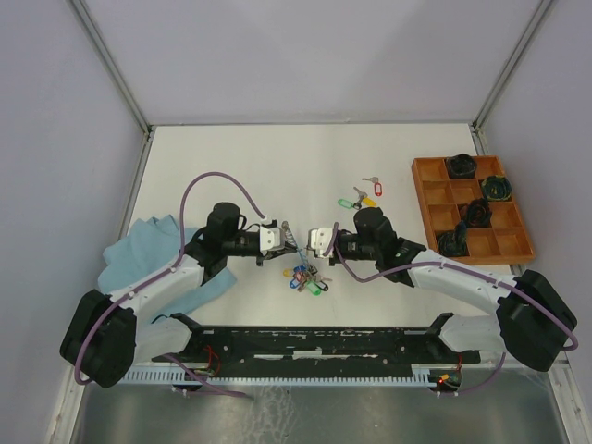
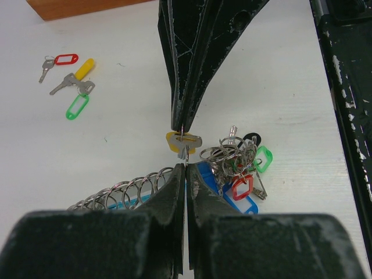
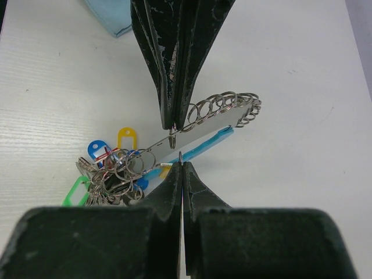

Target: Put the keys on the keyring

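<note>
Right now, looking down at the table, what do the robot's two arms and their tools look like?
The left arm and the right arm have white links between bulky black joints, and a purple cable loops along each. The left tool and the right tool each end in two black, tapering fingers, scuffed whitish along the edges.

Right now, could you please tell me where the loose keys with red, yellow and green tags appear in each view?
Top external: loose keys just above centre, left of the wooden tray.
Left wrist: upper left.
Right wrist: not in it.
Shared landmark: the bunch of tagged keys, in all three.
</note>
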### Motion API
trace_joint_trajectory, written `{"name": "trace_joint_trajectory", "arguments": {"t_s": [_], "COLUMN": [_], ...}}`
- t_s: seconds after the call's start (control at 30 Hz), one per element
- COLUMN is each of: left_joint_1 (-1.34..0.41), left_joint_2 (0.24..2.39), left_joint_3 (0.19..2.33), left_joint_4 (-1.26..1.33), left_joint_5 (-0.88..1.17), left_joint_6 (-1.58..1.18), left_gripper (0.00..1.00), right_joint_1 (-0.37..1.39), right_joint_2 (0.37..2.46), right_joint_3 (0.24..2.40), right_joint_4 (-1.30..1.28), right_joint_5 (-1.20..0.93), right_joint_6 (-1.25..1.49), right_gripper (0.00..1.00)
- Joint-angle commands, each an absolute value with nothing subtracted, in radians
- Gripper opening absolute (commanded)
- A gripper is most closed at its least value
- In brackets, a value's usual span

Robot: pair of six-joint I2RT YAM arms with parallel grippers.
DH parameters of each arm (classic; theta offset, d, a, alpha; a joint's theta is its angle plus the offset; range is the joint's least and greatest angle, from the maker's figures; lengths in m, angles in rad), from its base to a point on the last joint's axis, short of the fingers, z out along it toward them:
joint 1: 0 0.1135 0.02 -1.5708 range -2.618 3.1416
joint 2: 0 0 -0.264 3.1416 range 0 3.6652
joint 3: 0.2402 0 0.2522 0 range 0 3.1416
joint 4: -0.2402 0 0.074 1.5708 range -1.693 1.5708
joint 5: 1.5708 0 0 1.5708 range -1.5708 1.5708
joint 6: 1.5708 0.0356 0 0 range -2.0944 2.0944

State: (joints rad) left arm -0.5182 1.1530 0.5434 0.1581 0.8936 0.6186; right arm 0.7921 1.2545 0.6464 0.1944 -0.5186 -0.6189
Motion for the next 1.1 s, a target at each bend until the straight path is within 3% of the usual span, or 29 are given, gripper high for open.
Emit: {"name": "trace_joint_trajectory", "arguments": {"t_s": [0.0,1.07], "left_joint_1": [-0.515,-0.516], "left_joint_2": [1.157,1.158], "left_joint_3": [0.586,0.589], "left_joint_4": [0.186,0.179], "left_joint_5": [0.932,0.927], "left_joint_6": [0.649,0.65], "left_gripper": [0.03,0.03], "right_joint_1": [0.8,0.816], "right_joint_2": [1.239,1.239], "right_joint_3": [0.678,0.687], "right_joint_4": [0.212,0.185], "right_joint_5": [-0.525,-0.485], "right_joint_6": [-0.627,-0.636], "right_gripper": [0.01,0.01]}}
